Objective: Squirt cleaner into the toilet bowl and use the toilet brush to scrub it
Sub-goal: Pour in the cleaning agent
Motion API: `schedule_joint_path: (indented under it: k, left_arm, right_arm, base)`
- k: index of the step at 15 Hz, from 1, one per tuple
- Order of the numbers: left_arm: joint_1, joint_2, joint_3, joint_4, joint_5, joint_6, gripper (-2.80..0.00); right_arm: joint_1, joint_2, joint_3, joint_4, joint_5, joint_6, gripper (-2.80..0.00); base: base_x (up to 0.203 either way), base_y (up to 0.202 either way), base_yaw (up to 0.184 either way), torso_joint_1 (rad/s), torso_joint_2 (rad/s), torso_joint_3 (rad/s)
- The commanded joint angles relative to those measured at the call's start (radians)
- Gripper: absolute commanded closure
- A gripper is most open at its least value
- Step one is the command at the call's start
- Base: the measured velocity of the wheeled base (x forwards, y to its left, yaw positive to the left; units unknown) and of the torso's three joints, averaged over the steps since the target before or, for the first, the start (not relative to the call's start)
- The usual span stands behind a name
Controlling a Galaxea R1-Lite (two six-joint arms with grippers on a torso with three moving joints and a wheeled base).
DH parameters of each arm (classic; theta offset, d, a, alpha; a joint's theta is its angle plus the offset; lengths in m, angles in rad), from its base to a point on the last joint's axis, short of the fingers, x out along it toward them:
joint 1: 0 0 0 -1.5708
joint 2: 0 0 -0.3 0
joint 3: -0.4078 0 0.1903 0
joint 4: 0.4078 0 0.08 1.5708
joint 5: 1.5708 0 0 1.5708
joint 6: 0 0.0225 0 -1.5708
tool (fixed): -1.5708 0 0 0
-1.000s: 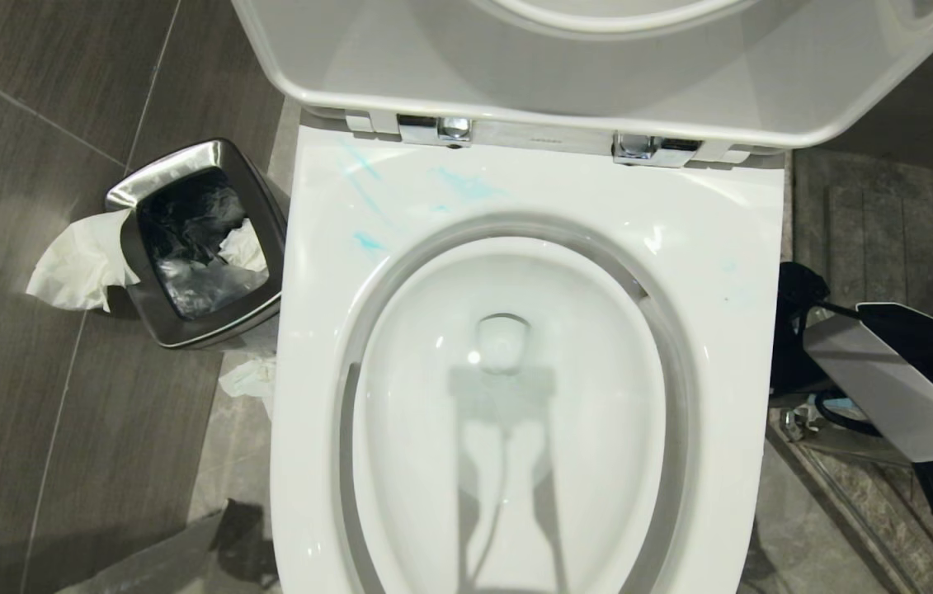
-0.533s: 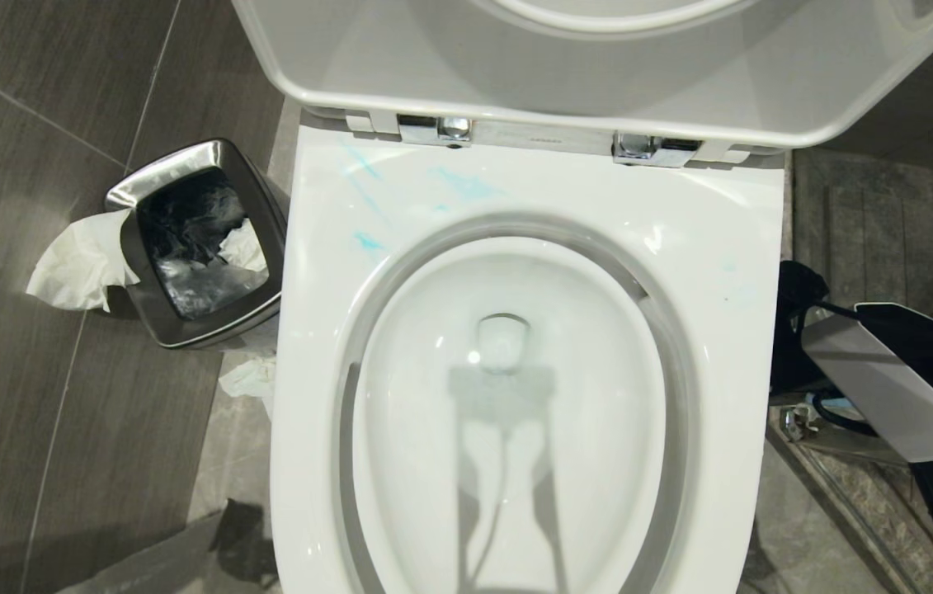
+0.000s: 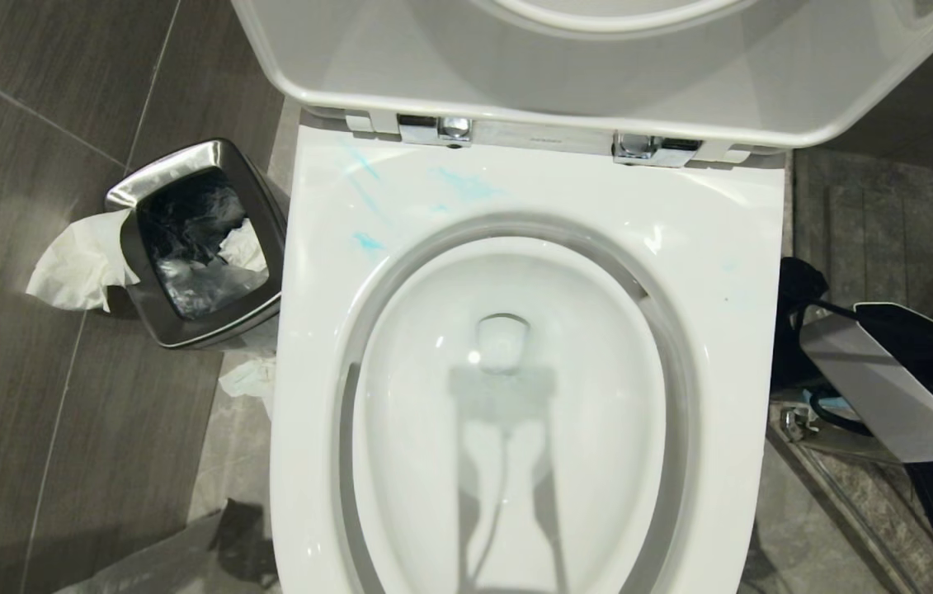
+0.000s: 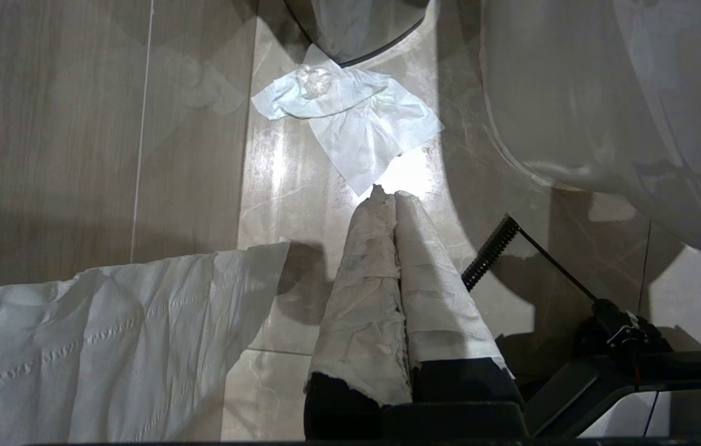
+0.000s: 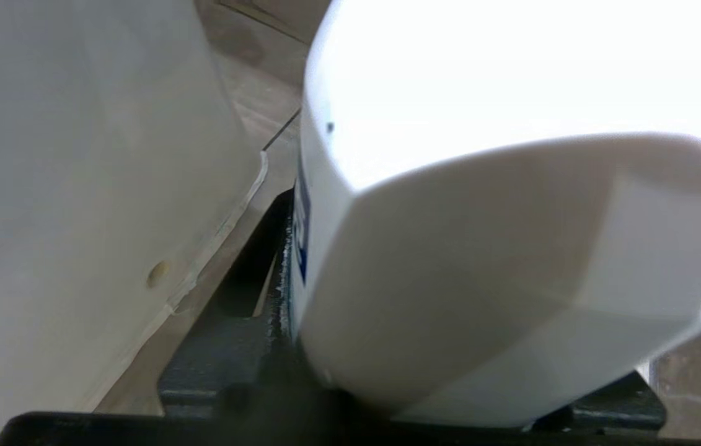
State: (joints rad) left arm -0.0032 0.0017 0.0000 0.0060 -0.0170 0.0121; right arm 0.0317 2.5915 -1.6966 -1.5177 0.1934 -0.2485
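Head view, standing over it: the toilet bowl (image 3: 730,272) has its seat and lid (image 3: 598,74) flipped up. The cleaner (image 3: 466,186) shows as pale turquoise smears on the flat rim, mostly at the back left corner near the left hinge (image 3: 433,128), with a fainter trace on the right side of the rim. Down in the bowl there's just water, maybe slightly blue-tinted.

By the bowl's back left corner sits a small steel-rimmed bin (image 3: 132,194) with a black liner and crumpled tissue inside. One tissue (image 3: 78,264) hangs over the bin's outer edge and another scrap (image 3: 247,379) lies on the floor between bin and bowl.

The right arm (image 3: 878,388) is low on the floor side of the bowl's right edge. From its wrist, the right gripper (image 5: 418,427) has a big white container (image 5: 480,260) with blue print on its side right up in front of it, next to the bowl's outer wall (image 5: 77,186). Can't tell whether it's actually clamped, or what the container is.

The left gripper (image 4: 387,201) hangs over the floor tiles, paper-wrapped jaws pressed together and holding nothing, tip pointing at a crumpled tissue (image 4: 356,124) well apart from any cleaner.
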Motion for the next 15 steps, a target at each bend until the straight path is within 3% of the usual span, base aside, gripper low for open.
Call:
schedule_joint_path:
  k: [1,7,15]
  left_arm:
    - [0.000,0.000,0.002,0.000,0.000,0.000,0.00]
    - [0.000,0.000,0.002,0.000,0.000,0.000,0.00]
    - [0.000,0.001,0.002,0.000,0.000,0.000,0.00]
  right_arm:
    - [-0.004,-0.003,-0.012,-0.012,0.000,0.001,0.00]
    - [-0.022,-0.075,0.024,-0.012,-0.005,0.008,0.00]
    - [-0.039,-0.276,0.226,-0.012,-0.003,0.059,0.00]
  base:
    - [0.000,0.000,0.000,0.000,0.00,0.000]
    - [0.000,0.000,0.000,0.000,0.00,0.000]
    - [0.000,0.000,0.000,0.000,0.00,0.000]
